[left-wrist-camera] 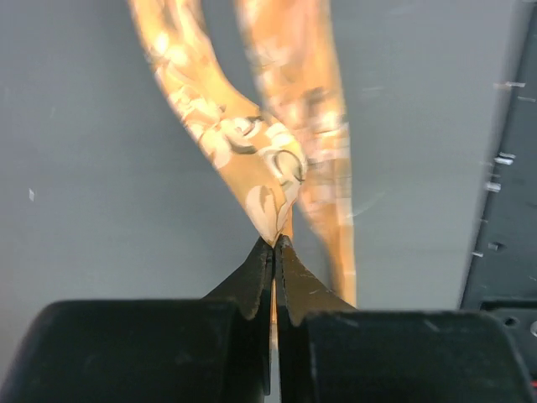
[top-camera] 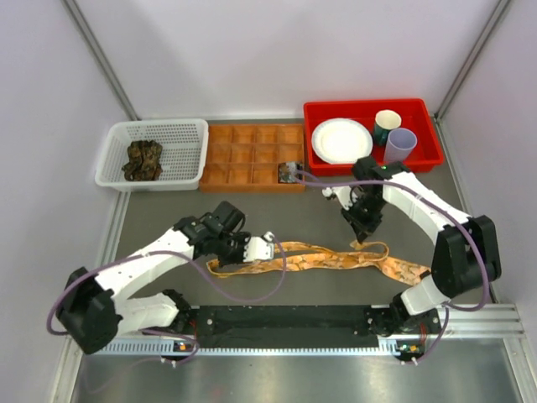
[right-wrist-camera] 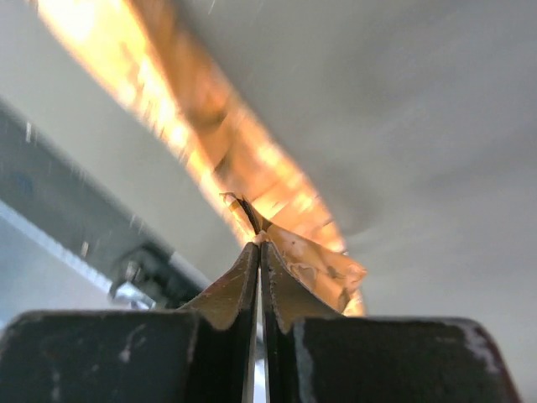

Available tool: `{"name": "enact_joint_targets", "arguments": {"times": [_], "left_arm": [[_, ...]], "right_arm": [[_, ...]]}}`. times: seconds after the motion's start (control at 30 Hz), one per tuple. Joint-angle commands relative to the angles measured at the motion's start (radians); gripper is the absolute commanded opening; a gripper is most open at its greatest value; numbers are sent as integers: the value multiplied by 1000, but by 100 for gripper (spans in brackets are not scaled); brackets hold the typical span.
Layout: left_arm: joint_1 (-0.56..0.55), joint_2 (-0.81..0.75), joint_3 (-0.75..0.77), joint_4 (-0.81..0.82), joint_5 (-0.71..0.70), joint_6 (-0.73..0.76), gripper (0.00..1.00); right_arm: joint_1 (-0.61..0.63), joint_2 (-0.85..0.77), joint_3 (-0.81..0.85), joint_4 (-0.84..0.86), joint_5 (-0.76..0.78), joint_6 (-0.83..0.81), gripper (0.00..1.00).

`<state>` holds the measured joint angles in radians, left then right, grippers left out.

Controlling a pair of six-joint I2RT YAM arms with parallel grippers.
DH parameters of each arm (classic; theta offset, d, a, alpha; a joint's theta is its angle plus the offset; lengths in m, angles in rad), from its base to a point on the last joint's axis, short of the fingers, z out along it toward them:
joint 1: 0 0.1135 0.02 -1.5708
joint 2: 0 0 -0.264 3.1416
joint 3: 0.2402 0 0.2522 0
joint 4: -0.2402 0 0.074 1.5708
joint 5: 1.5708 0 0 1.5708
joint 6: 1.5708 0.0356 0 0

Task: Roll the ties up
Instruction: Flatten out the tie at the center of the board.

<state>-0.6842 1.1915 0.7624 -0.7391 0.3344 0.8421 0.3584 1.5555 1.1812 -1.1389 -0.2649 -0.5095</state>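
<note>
The tan-orange tie (top-camera: 336, 259) lies folded across the dark table, running from left to right in front of the arms. My left gripper (top-camera: 273, 245) is shut on a pinched fold of it (left-wrist-camera: 252, 159), with orange fabric showing between the jaws at the left gripper's tips (left-wrist-camera: 274, 243). My right gripper (top-camera: 362, 241) points down onto the tie's upper strand. In the right wrist view the right gripper (right-wrist-camera: 258, 243) is shut on a raised edge of the tie (right-wrist-camera: 310, 256). Dark green-brown ties (top-camera: 143, 159) lie bunched in the white basket (top-camera: 189, 133).
A brown compartment tray (top-camera: 243, 155) stands at the back, with a small dark roll (top-camera: 291, 172) in its near right cell. A red bin (top-camera: 419, 109) at the back right holds a white plate (top-camera: 340, 139) and two cups. A black rail (top-camera: 285, 319) runs along the near edge.
</note>
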Motion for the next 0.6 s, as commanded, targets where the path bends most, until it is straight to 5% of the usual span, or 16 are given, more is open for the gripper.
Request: {"name": "enact_joint_targets", "arguments": {"times": [0.0, 0.23, 0.47, 0.57], "left_arm": [[-110, -107, -80, -108, 20, 90, 0], [-268, -141, -179, -117, -84, 141, 0], [-310, -171, -265, -91, -293, 183, 0], [-310, -234, -252, -72, -327, 106, 11]], "right_arm": [[11, -75, -139, -98, 10, -66, 4], [-6, -192, -278, -68, 130, -47, 4], [-273, -201, -264, -104, 170, -104, 22], [-349, -207, -252, -130, 156, -156, 27]]}}
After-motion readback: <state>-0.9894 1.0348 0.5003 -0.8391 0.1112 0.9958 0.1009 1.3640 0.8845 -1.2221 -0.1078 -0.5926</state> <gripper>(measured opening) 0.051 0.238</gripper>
